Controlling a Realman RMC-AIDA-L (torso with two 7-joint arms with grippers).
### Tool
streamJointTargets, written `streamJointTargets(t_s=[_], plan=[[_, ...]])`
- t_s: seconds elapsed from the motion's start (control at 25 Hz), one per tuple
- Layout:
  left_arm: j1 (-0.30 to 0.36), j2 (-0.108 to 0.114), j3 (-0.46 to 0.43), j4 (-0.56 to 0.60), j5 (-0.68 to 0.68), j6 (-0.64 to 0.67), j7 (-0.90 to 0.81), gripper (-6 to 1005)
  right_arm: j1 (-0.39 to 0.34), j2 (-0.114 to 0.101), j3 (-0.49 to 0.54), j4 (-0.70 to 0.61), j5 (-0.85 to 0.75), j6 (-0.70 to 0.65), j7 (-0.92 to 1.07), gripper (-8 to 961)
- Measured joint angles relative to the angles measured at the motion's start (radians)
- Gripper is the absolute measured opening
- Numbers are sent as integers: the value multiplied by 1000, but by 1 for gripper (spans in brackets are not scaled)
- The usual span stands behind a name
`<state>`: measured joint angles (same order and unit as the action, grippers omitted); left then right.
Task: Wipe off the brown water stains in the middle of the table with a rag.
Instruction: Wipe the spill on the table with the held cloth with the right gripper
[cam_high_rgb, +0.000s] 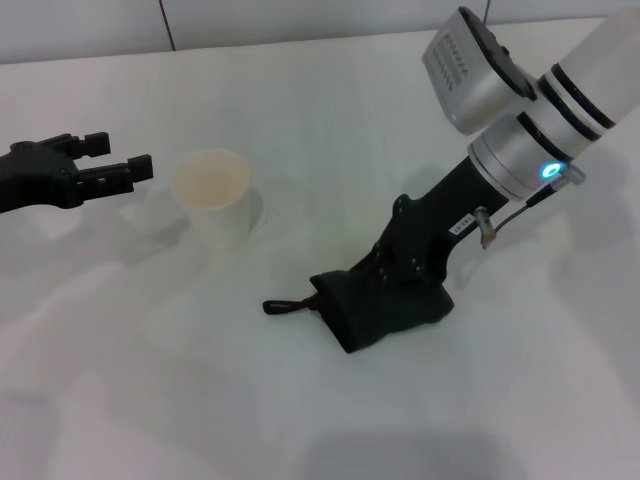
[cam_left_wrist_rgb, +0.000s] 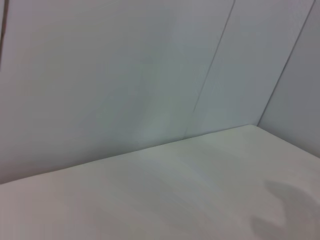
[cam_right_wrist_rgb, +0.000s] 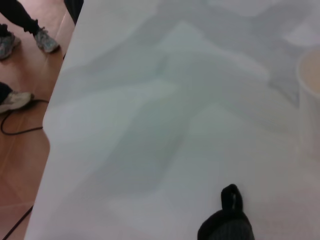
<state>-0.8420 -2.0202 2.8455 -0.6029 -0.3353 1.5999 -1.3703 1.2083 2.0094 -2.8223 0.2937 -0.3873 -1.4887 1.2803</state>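
Observation:
The black rag (cam_high_rgb: 385, 310) lies as a wrinkled wad on the white table (cam_high_rgb: 300, 90), right of the middle, with its small tab (cam_high_rgb: 282, 305) pointing left. My right gripper (cam_high_rgb: 405, 272) comes down from the upper right and is shut on the rag, pressing it onto the table. The right wrist view shows the rag's end and tab (cam_right_wrist_rgb: 227, 220). No brown water stain shows in any view. My left gripper (cam_high_rgb: 118, 155) hovers open and empty at the far left, beside the cup.
A pale paper cup (cam_high_rgb: 212, 195) with a tan inside stands upright left of the rag; its rim shows in the right wrist view (cam_right_wrist_rgb: 311, 80). That view also shows the table's edge (cam_right_wrist_rgb: 50, 130) with floor, a cable and shoes (cam_right_wrist_rgb: 15, 100) beyond. The left wrist view shows only table (cam_left_wrist_rgb: 175, 195) and wall.

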Motion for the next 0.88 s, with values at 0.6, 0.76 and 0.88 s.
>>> streamJointTargets(t_s=[0.6, 0.76, 0.88], plan=[[4, -2, 0, 0, 1, 0, -2, 867, -4, -1, -1, -13, 36, 110, 26, 40], [4, -2, 0, 0, 1, 0, 1, 867, -14, -4, -1, 6, 40, 104, 29, 39], [3, -2, 0, 0, 1, 0, 1, 867, -17, -5, -1, 35, 53, 97, 29, 39]])
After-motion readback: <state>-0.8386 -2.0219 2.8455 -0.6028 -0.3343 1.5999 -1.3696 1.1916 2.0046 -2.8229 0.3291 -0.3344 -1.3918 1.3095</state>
